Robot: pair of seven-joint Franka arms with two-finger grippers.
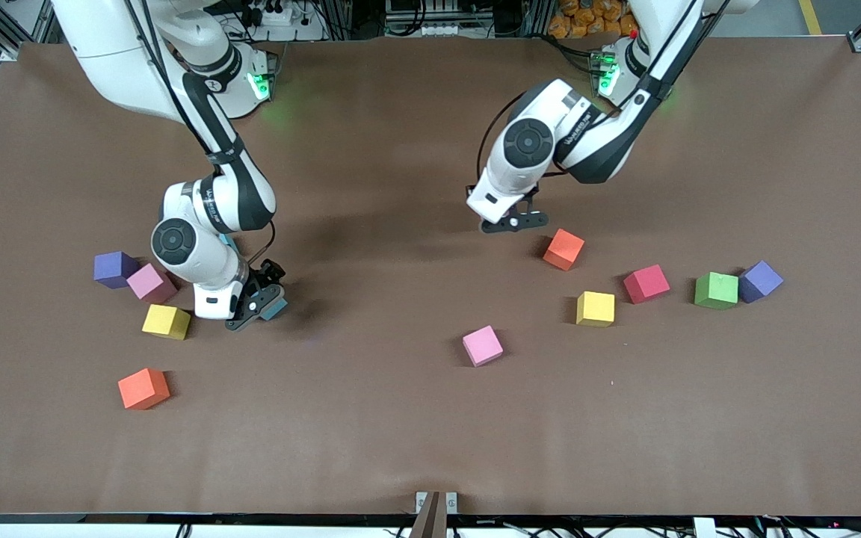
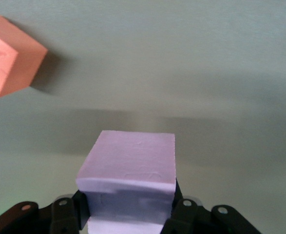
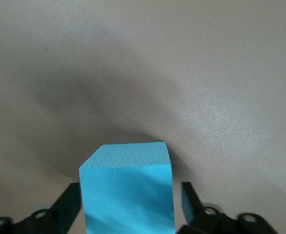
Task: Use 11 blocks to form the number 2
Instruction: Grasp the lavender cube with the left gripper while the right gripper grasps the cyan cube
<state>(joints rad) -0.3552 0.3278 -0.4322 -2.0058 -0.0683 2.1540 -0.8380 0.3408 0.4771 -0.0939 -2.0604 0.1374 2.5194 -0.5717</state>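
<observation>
My right gripper (image 1: 258, 308) (image 3: 129, 195) stands low at the table, open around a bright blue block (image 1: 276, 308) (image 3: 125, 190); a gap shows beside one finger. My left gripper (image 1: 511, 222) (image 2: 128, 204) is shut on a pale blue-lilac block (image 2: 128, 161), which the hand hides in the front view. An orange block (image 1: 563, 249) (image 2: 9, 56) lies close beside it. Loose blocks lie nearer the front camera: yellow (image 1: 596, 308), red (image 1: 646, 283), green (image 1: 716, 290), pink (image 1: 483, 345). Pink (image 1: 151, 283), yellow (image 1: 167, 321) and orange (image 1: 143, 388) blocks lie by my right gripper. No digit is formed.
One purple cube (image 1: 113, 268) touches the pink block at the right arm's end of the table. Another purple cube (image 1: 760, 281) sits against the green block at the left arm's end. The brown table (image 1: 371, 418) shows bare surface in the middle and toward the front camera.
</observation>
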